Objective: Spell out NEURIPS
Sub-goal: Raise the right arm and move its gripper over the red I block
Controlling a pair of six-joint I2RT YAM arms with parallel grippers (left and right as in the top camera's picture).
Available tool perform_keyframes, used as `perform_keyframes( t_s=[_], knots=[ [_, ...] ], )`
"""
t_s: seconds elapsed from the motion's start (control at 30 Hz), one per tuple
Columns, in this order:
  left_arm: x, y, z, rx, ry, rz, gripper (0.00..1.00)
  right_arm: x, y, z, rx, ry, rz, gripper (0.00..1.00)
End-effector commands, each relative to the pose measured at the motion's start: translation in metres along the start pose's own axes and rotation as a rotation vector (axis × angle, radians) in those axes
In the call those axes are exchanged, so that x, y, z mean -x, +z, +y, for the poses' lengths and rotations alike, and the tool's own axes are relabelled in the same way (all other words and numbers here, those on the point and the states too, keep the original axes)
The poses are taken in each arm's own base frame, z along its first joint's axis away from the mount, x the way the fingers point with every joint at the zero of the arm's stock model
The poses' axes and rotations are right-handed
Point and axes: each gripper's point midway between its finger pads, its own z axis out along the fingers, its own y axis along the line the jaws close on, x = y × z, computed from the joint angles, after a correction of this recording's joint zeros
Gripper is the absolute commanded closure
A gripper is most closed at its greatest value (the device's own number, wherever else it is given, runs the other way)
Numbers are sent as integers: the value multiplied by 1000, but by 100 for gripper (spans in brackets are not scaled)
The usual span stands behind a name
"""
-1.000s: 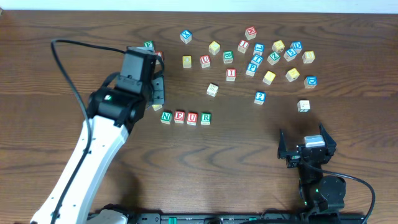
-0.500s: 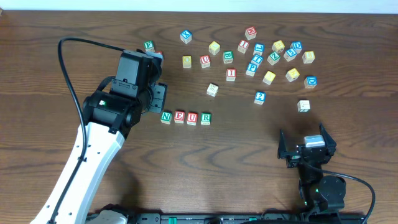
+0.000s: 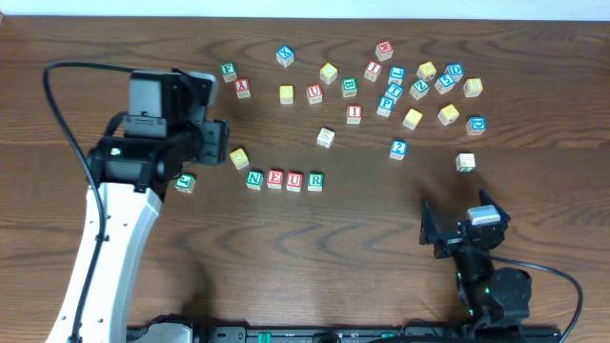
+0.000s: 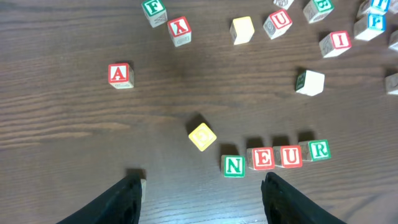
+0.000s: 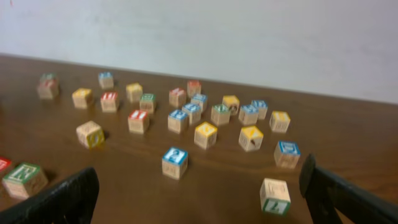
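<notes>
The dark brown wooden table [image 3: 381, 219] fills the shot. The white-and-black left arm [image 3: 105, 238] reaches up its left side, and the compact black right arm [image 3: 491, 291] sits at the near right edge. The left gripper [image 4: 200, 186] hangs over the wood with its fingers partly open and nothing between them. The right gripper [image 5: 199, 196] is wide open and just as empty, looking low across the table. On to the small wooden cubes: the green N cube [image 4: 234, 165], red E cube [image 4: 262, 158], red U cube [image 4: 290, 155] and green R cube [image 4: 318, 150] stand in one row near the table's middle, N leftmost, sides touching or nearly so. Just up-left of the N, apart from the row, a yellow-faced cube [image 4: 202, 136] sits turned cornerwise, its letter too faint to read. The red I cube [image 3: 354, 113] stands well beyond the row, at the edge of the loose scatter of lettered cubes [image 3: 419, 86]. A blue-lettered cube that looks like P [image 3: 386, 104] is near it. A red A cube [image 4: 119, 73] lies apart, farther out than the yellow one.
</notes>
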Motion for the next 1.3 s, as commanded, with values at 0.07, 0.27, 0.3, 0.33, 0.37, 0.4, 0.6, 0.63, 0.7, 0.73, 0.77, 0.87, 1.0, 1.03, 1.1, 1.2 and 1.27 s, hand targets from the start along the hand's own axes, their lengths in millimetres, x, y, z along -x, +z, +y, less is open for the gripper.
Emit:
perform_keyframes(
  t_s=[0.07,0.27,0.3,0.33,0.37,0.4,0.6,0.63,0.7,0.73,0.77,0.87,1.0,1.03,1.1,1.2,1.27],
  knots=[
    [12,-10,-8,-68,11,-44,34,57,6,-1,16,-24,23,1],
    [13,-10,-7,-64,11,-47,10,128,62,11,147,-13,188,1],
    [13,-10,-7,-63,11,-46,8,138,75,11,160,-4,238,1],
    [13,-10,-6,-56,11,-45,8,145,87,12,174,6,290,1],
    [13,-10,-4,-46,11,-45,7,154,102,13,194,20,356,1],
    [13,-10,-1,-31,10,-44,7,160,114,15,215,33,407,1],
    [11,-9,9,29,9,-38,7,195,184,36,395,137,581,1],
    [12,-9,9,29,9,-39,7,193,191,40,424,155,598,1],
    [13,-6,10,29,9,-38,7,182,205,44,449,174,619,1],
    [13,-3,10,30,17,-35,7,175,212,45,452,190,630,1],
    [13,-1,11,31,22,-32,7,168,216,45,447,191,645,1],
    [12,8,19,39,9,-13,7,144,225,46,409,181,710,1],
    [5,21,33,53,-26,28,7,127,232,50,280,91,756,1],
    [4,23,34,53,-34,32,7,126,233,50,235,67,760,1],
    [4,24,36,45,-42,36,7,126,234,54,177,20,763,1],
    [4,24,36,47,-46,35,7,123,233,69,152,-36,771,1],
    [4,24,36,47,-46,36,7,117,233,78,132,-56,784,1]
  ],
)
